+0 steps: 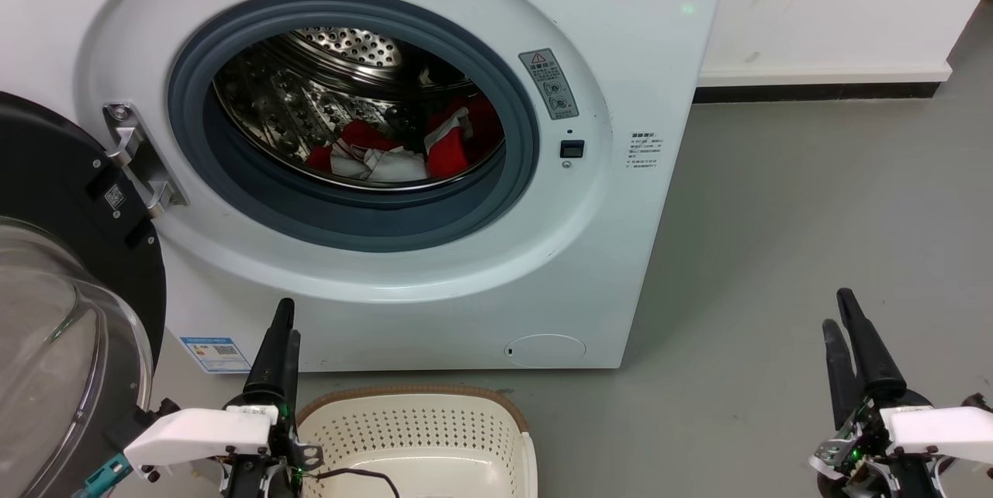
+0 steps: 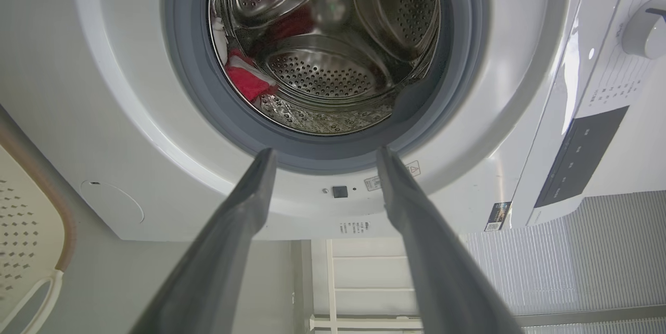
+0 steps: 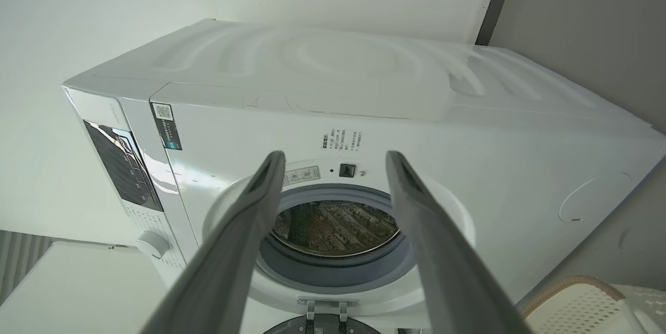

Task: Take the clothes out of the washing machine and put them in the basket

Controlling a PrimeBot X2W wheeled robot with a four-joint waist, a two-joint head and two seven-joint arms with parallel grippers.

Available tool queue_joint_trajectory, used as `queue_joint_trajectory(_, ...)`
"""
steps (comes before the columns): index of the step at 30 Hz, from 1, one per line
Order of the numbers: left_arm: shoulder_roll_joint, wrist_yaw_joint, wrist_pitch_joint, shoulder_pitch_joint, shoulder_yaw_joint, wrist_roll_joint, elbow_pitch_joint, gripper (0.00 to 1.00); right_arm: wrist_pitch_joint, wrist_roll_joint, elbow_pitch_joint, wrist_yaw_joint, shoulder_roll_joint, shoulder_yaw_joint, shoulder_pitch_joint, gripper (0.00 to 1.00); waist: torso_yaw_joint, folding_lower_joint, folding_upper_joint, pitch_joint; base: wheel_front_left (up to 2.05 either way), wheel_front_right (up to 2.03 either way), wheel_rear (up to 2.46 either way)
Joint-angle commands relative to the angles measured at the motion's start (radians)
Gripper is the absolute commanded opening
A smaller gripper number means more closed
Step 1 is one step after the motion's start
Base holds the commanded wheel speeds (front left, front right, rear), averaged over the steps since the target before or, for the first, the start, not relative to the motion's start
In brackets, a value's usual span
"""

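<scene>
The white washing machine (image 1: 621, 211) stands in front of me with its round door (image 1: 70, 304) swung open to the left. In the steel drum lie the clothes (image 1: 392, 150), a red-and-white heap, also visible through the grey ring as red cloth (image 2: 248, 81). The cream basket (image 1: 419, 436) with a brown rim sits on the floor below the opening, holding no garment that I can see. My left gripper (image 1: 288, 319) hangs open and holding nothing just left of the basket, pointing at the drum (image 2: 327, 151). My right gripper (image 1: 836, 310) is open and holding nothing over the floor at the right (image 3: 334, 154).
The open glass door juts out at the lower left, close to my left arm. Grey floor (image 1: 776, 250) stretches to the right of the machine up to a white wall with a dark skirting (image 1: 814, 91). A thin black cable (image 1: 357, 475) lies across the basket's near part.
</scene>
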Motion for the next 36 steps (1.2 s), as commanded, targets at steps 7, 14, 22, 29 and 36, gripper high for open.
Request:
queue_joint_trajectory(7, 0.004, -0.002, -0.034, -0.014, -0.01, 0.146, -0.057, 1.0, -0.034, -0.173, -0.069, 0.0, -0.003, -0.01, 0.008, 1.0, 0.002, 0.0, -0.0001, -0.001, 0.0, 0.0, 0.0)
queue_joint_trajectory(14, 0.004, 0.011, -0.062, -0.004, -0.029, 0.3, -0.103, 1.0, -0.062, -0.372, -0.119, 0.0, -0.003, -0.005, 0.028, 1.0, 0.004, 0.0, -0.0001, -0.004, 0.0, 0.0, 0.0)
queue_joint_trajectory(22, 0.004, 0.044, -0.091, 0.003, -0.07, 0.47, -0.136, 1.0, -0.091, -0.553, -0.163, 0.0, -0.003, 0.003, 0.053, 1.0, 0.007, 0.0, -0.0001, -0.008, 0.0, 0.0, 0.0)
queue_joint_trajectory(29, 0.004, 0.068, -0.115, 0.007, -0.093, 0.597, -0.15, 1.0, -0.115, -0.696, -0.187, 0.0, -0.003, 0.015, 0.07, 1.0, 0.007, 0.0, -0.0001, -0.011, 0.0, 0.0, 0.0)
queue_joint_trajectory(36, 0.003, 0.08, -0.138, 0.011, -0.116, 0.71, -0.154, 1.0, -0.137, -0.84, -0.211, 0.0, -0.003, 0.022, 0.085, 1.0, 0.009, 0.0, -0.0001, -0.011, 0.0, 0.0, 0.0)
